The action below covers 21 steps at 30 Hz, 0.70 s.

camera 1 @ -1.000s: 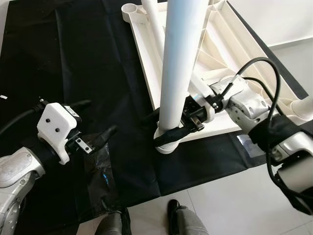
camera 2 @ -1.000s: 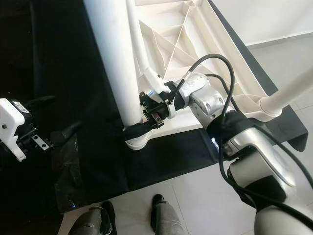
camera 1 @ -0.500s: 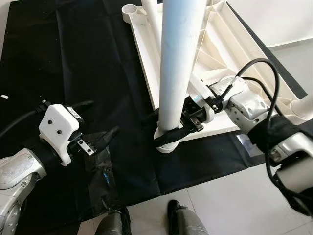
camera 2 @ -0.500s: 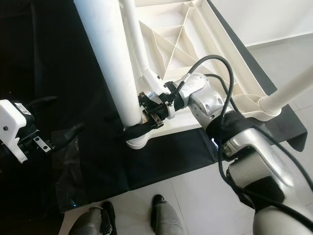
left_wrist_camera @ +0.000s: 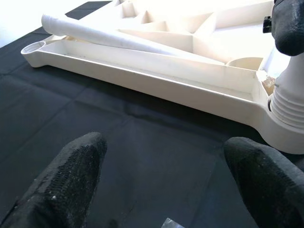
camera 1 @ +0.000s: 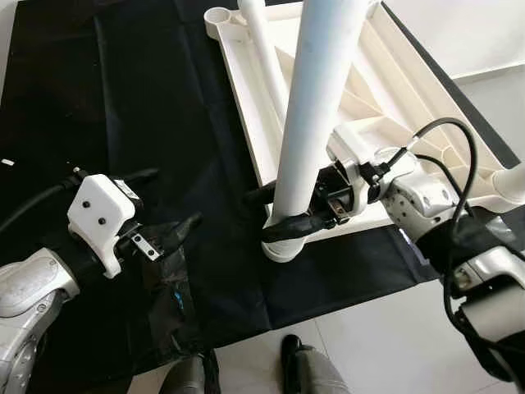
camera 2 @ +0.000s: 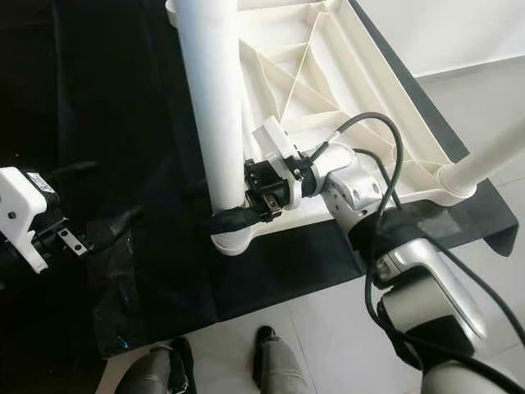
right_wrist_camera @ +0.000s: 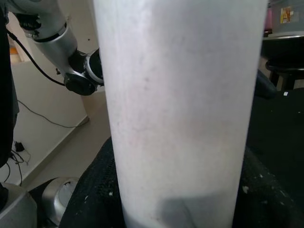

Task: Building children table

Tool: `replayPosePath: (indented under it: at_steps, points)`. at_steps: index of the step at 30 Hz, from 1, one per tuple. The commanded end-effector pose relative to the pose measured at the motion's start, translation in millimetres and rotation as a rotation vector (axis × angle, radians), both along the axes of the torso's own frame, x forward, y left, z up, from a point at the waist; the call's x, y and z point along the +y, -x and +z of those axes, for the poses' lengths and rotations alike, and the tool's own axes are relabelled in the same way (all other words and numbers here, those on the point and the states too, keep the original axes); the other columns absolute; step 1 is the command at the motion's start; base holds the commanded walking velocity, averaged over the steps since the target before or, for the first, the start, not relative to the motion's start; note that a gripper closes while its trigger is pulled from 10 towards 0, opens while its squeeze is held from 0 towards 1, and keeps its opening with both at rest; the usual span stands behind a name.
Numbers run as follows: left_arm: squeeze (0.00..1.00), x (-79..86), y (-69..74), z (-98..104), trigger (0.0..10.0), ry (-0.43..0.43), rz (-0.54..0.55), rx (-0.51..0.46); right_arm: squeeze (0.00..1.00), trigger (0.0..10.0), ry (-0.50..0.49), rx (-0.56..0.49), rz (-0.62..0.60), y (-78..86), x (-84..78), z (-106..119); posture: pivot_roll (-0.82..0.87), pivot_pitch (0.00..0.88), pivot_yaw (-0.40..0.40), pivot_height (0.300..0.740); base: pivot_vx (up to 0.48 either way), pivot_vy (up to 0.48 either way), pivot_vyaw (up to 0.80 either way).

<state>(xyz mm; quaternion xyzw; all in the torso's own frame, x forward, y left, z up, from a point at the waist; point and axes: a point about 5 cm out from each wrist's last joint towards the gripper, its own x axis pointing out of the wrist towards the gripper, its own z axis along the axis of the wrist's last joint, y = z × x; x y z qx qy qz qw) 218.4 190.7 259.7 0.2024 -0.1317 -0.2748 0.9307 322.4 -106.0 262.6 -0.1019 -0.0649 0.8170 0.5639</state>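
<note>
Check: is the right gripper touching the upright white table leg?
Touching. In the right wrist view, the right gripper's fingers press both sides of the white table leg; the left eye view shows them wrapped around its base.

Our head pair looks steeply down.
Both eyes share the upright table leg [camera 1: 316, 123] at frame centre; our right wrist camera sits close against it, our left faces the tabletop [left_wrist_camera: 156, 80].
</note>
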Motion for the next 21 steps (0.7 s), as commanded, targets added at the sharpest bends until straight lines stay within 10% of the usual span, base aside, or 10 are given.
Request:
replayPosePath:
  at_steps: [1,21]
  points:
    - [0.0,-1.7,1.1,-5,10.0,-0.011,-0.014,0.027,0.0,10.0,0.085,0.093,0.012,4.4,-0.7,-28,-0.1,0.374,-0.036,0.74,0.0,0.0,0.0]
    - [0.0,-2.2,0.5,-5,10.0,-0.007,-0.013,0.025,0.0,10.0,0.058,-0.016,-0.097,8.3,2.2,-36,-0.1,0.373,-0.042,0.74,0.0,0.0,0.0]
